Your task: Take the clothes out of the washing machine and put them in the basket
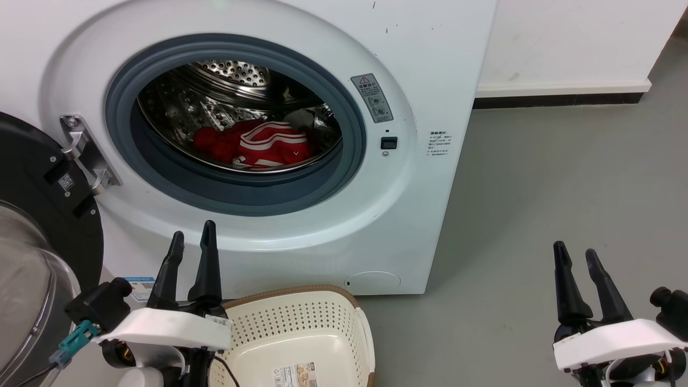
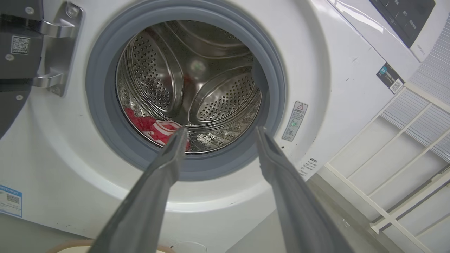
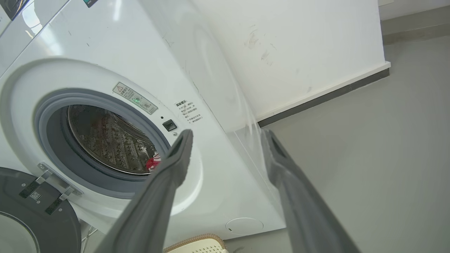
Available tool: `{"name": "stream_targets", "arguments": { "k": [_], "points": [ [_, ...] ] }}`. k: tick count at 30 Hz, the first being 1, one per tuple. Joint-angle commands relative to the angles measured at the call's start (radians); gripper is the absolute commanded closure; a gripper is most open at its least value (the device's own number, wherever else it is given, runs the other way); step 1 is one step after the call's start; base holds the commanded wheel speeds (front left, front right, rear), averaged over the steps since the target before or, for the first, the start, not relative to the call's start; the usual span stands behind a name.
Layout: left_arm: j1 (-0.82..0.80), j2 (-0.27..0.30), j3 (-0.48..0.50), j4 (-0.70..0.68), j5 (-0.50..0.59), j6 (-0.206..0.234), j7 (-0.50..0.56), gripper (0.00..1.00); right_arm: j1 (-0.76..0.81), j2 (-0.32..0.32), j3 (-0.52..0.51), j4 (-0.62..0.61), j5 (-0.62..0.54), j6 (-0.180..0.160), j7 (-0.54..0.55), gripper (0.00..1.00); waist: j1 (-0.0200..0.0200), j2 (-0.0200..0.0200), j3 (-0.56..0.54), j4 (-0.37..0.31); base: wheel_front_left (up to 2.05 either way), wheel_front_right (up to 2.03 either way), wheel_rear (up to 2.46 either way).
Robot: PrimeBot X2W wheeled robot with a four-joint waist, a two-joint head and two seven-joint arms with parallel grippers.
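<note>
Head view: clothes [image 1: 258,144] crosswise in washing machine [image 1: 430,64]

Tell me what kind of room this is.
Likely a laundry area: a front-loading washing machine with its door open, a laundry basket on the grey floor before it, and a bare white wall.

I'm in a plain laundry corner. A white front-loading washing machine [image 1: 430,64] stands before me, its glass door [image 1: 32,177] swung open on its left. A cream laundry basket [image 1: 301,314] sits just in front of it, with bare grey floor [image 1: 537,188] and a white wall [image 1: 564,37] with dark skirting [image 1: 553,100] to its right.
</note>
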Motion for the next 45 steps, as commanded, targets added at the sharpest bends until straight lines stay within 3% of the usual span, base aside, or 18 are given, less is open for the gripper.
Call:
{"name": "stream_targets", "arguments": {
  "k": [1,45],
  "points": [
    [-0.002,0.003,0.001,-0.017,0.042,0.0,-0.011,0.0,-0.001,-0.004,0.004,-0.016,-0.044,0.0,-0.011,0.0,0.0,0.0,0.001,0.0,0.0,0.0,0.0],
    [0.028,0.008,-0.029,-0.01,0.48,0.036,-0.112,0.0,0.031,-0.004,-0.004,-0.045,-0.479,0.0,-0.008,0.0,0.0,0.0,0.011,0.008,0.0,0.0,0.0]
  ]
}}
